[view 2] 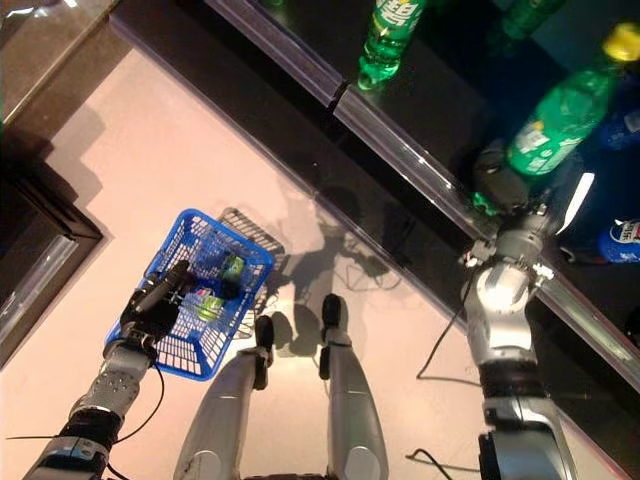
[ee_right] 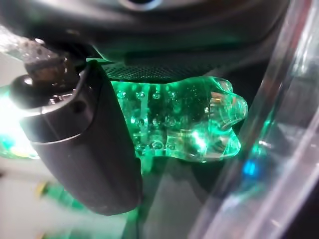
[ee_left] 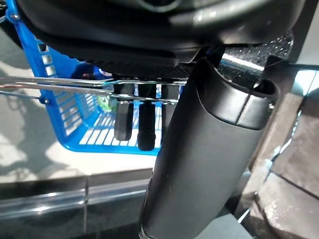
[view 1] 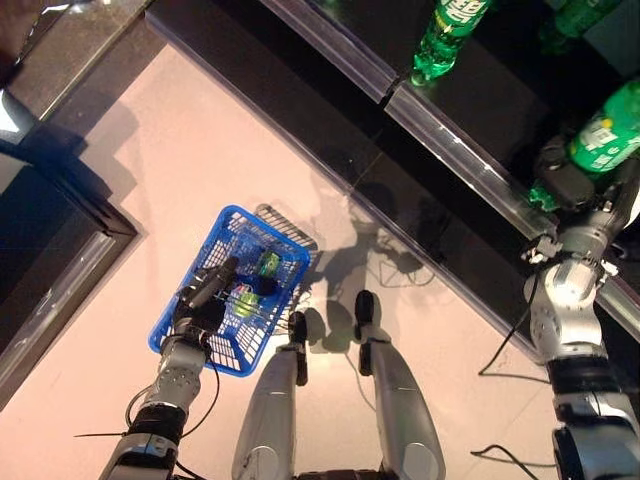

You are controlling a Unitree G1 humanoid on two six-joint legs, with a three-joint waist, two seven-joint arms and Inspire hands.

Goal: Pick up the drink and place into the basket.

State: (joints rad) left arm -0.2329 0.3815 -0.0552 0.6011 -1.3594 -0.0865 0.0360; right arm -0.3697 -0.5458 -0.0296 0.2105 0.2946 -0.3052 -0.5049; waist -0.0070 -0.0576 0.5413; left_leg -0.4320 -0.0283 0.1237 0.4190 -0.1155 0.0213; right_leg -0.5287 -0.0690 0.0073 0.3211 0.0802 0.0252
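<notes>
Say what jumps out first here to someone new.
The right hand is shut on a green bottle up at the dark shelf, its base glowing in the right wrist view. Down on the left, the left hand is curled round the wire handle of a blue basket that already holds drinks. Another green bottle stands further along the shelf.

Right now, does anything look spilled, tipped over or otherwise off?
Nothing stands out. The left hand holds the blue basket by its handle, drinks inside; the right hand grips a green bottle at the shelf. No spill shows.
</notes>
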